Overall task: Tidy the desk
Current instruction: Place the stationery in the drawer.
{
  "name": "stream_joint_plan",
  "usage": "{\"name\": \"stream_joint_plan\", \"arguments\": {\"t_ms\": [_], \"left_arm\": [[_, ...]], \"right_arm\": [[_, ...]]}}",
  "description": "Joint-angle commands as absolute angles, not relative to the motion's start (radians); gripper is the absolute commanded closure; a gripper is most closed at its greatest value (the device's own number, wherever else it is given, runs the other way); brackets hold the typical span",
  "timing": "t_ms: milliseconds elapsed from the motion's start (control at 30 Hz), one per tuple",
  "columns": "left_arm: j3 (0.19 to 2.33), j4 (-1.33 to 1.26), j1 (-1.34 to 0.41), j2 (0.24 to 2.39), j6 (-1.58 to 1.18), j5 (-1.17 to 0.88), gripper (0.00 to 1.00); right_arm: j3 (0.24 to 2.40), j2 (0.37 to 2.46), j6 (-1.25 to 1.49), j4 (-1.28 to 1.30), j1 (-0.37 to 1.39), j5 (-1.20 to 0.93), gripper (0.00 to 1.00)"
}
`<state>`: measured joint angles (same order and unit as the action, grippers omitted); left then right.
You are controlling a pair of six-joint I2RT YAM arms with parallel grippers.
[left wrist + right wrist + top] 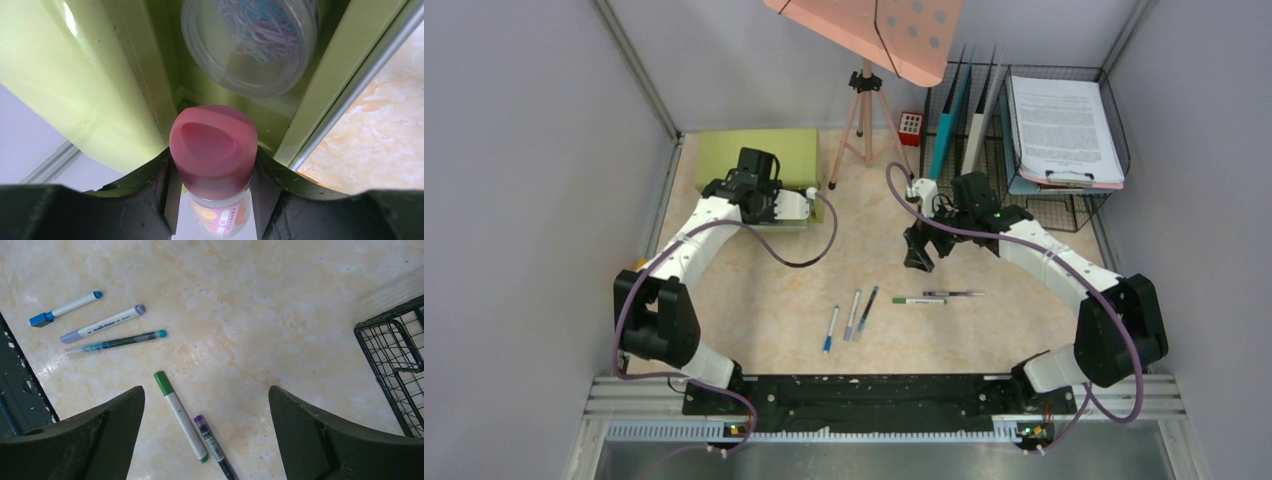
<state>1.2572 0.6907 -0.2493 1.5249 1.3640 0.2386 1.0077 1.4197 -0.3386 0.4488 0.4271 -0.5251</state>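
desk (280,315) under both arms; five pens loose at its near middle | right gripper (206,392) spread, empty, above green-capped marker (182,422) | left gripper (212,167) pinched pink-capped bottle (213,142) at open green drawer (195,95); clip tub (250,45) beyond | judged best: lower upright, short of tub, then release

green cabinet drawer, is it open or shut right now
Open: the left wrist view looks into the green drawer, where a clear tub of paper clips lies beyond the pink-capped bottle in the left hand.

pink-capped bottle (214,150): base cut off | purple pen (210,437): end cut off
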Motion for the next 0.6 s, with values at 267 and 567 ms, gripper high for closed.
{"name": "stream_joint_plan", "arguments": {"t_ms": [267,567], "left_arm": [[1.282,0.634,-0.235,1.547,1.350,0.237,0.80],[1.279,0.623,-0.222,1.546,1.353,0.236,0.69]], "right_arm": [[1.006,1.381,-0.346,0.419,0.415,-0.543,0.08],[1.006,1.384,-0.346,0.418,0.413,-0.548,0.08]]}}
